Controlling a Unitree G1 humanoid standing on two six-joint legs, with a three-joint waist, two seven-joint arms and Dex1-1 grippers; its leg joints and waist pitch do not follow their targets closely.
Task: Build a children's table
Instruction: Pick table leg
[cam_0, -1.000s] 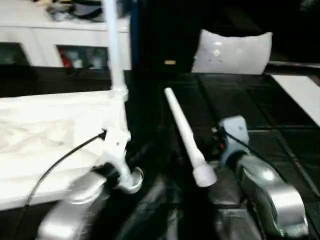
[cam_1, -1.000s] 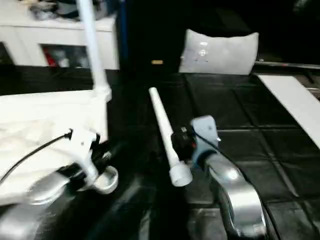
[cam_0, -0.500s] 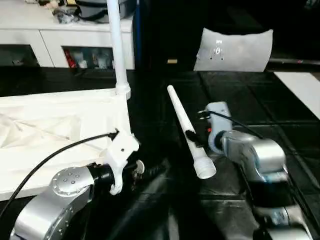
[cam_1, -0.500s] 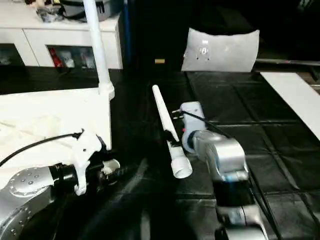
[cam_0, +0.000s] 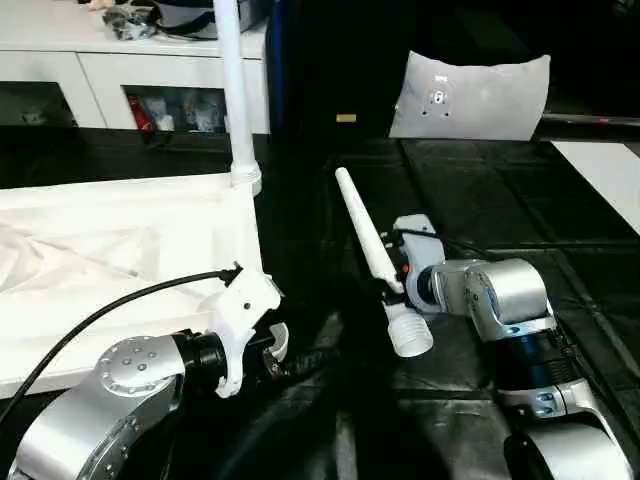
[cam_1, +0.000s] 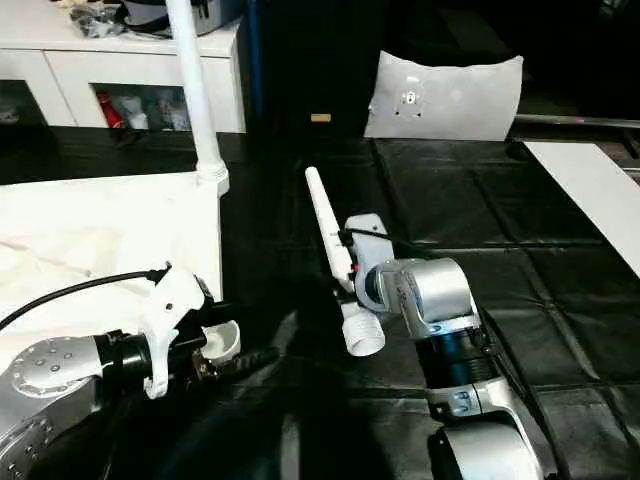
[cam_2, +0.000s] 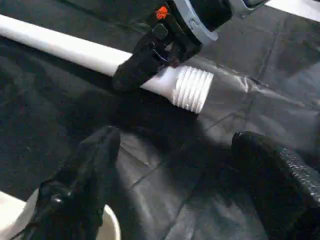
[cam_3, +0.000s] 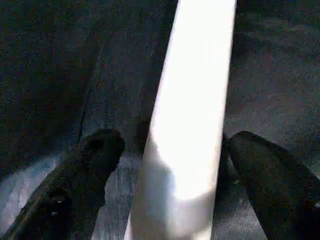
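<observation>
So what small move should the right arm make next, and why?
Probably close the right gripper on the loose leg. Its two black fingers straddle the white shaft with gaps on both sides, near the threaded end, and the leg lies on the black floor.

upright leg (cam_0: 236, 95): top runs off the frame edge
tabletop (cam_0: 90, 270): left side cut off, my left arm covers the near edge
loose leg (cam_3: 192, 115): both ends in frame

Black floor (cam_0: 480, 210) bears tabletop (cam_0: 110, 270) and leg (cam_0: 375, 255).
</observation>
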